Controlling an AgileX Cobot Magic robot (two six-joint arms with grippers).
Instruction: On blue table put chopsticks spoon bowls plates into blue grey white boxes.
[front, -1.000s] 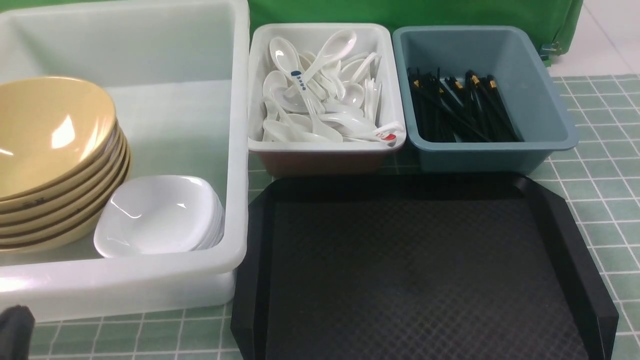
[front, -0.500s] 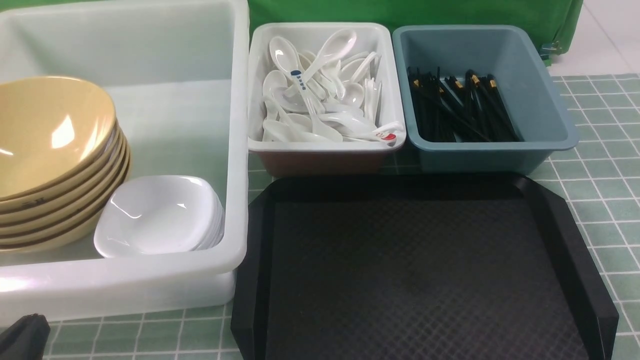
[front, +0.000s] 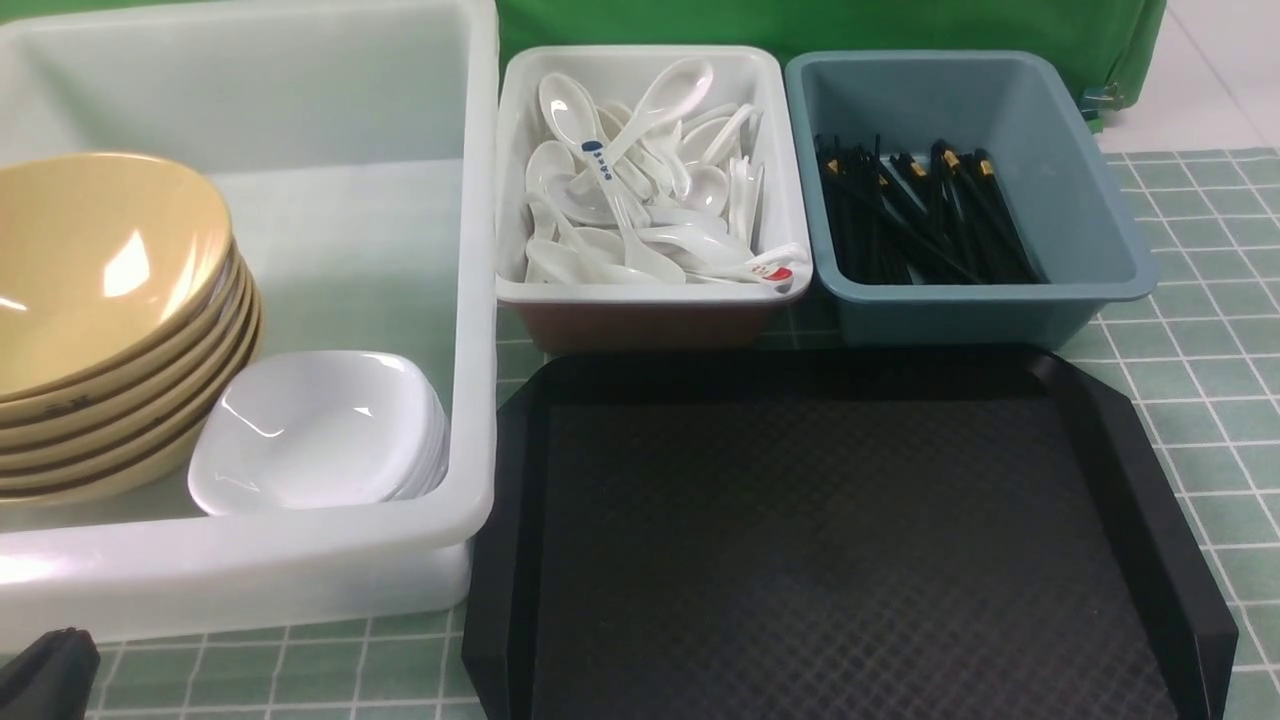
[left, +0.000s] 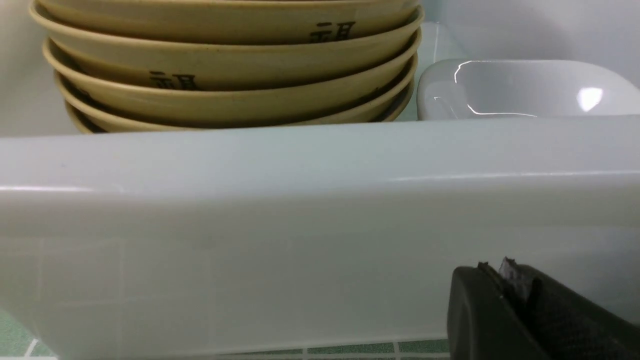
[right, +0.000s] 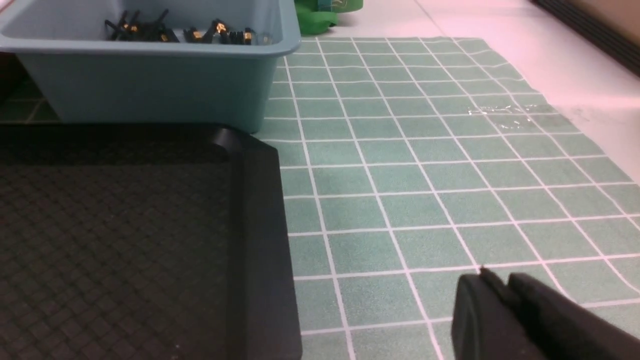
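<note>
Several tan bowls (front: 100, 260) are stacked in the big translucent white tub (front: 480, 300), with white plates (front: 310, 430) stacked beside them. The blue-tipped spoon (front: 598, 165) lies on a heap of white spoons in the small white box (front: 650, 295). Black chopsticks (front: 920, 215) lie in the blue-grey box (front: 1100, 200). My left gripper (left: 505, 272) is shut and empty, low against the tub's near wall (left: 300, 215), below the bowls (left: 225, 65) and plates (left: 525, 90). My right gripper (right: 495, 280) hovers part open and empty over the blue table (right: 425, 175), beside the tray.
A black textured tray (front: 830, 540) with raised rims lies in front of the two small boxes, nothing on it. Its corner (right: 250, 150) shows in the right wrist view near the blue-grey box (right: 150, 85). Green fabric hangs behind the boxes.
In the front view my left gripper's tip has shifted slightly right at the lower left corner. Nothing else has moved.
</note>
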